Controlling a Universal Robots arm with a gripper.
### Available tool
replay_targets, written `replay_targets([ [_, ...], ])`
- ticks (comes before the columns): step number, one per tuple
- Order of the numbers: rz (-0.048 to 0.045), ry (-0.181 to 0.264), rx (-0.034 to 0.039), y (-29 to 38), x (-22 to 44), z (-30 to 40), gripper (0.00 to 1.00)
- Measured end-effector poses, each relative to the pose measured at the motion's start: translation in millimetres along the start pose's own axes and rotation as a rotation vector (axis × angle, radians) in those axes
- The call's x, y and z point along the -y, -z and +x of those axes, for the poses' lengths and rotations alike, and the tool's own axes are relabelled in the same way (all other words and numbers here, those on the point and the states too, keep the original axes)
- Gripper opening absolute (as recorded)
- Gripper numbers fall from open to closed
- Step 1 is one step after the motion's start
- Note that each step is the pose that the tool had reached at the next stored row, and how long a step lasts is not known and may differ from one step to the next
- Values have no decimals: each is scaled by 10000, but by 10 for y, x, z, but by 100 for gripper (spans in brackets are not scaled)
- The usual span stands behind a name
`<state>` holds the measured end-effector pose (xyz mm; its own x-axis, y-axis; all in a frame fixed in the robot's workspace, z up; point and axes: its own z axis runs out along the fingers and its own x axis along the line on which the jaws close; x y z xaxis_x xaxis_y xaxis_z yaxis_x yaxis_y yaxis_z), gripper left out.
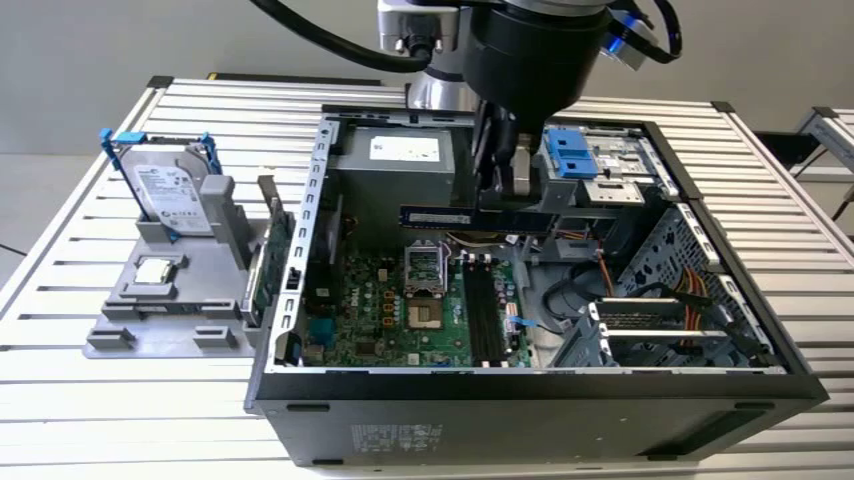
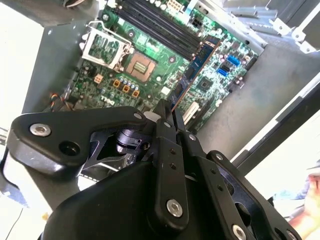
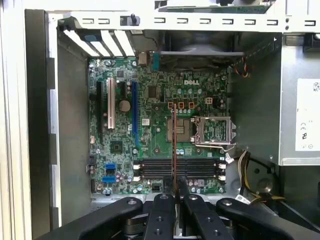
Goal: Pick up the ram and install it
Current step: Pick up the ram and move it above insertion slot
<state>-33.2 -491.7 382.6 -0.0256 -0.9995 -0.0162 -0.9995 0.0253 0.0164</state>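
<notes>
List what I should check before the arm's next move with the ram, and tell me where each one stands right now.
1. Grip on the ram: ok. The gripper is shut on it.
2. Ram lined up with the memory slots: not ok. It lies crosswise to them in the first wrist view.
3. Memory slots free: ok. No stick sits in any of them.
4. End latches open: cannot tell.
5. Ram seated: not ok. It hangs above the motherboard.

Open computer case on slatted table, motherboard exposed inside. Hard drive upright in grey holder, on the exterior view's left of case.
</notes>
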Motion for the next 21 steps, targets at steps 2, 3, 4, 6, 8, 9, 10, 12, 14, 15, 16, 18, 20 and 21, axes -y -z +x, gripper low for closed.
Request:
replay_targets([
  [2,-6,-1,0,0,40,-1,0],
  [3,-9,-1,0,1,60,-2,0],
  [4,-12,-1,0,1,81,-2,0],
  [6,-18,-1,-1,2,119,-3,0],
  [8,-23,-1,-1,2,159,-4,0],
  [9,-26,-1,-2,3,178,-4,0],
  [10,-28,-1,-2,3,198,-5,0],
  [12,-33,-1,-1,4,237,-6,0],
  [14,-38,-1,-2,5,279,-7,0],
  [15,-41,-1,-2,5,299,-8,0],
  [16,-43,-1,-1,5,318,-8,0],
  [18,-47,-2,-1,6,355,-9,0],
  [20,-51,-2,-1,6,393,-11,0],
  [21,-53,-1,-1,6,412,-11,0],
])
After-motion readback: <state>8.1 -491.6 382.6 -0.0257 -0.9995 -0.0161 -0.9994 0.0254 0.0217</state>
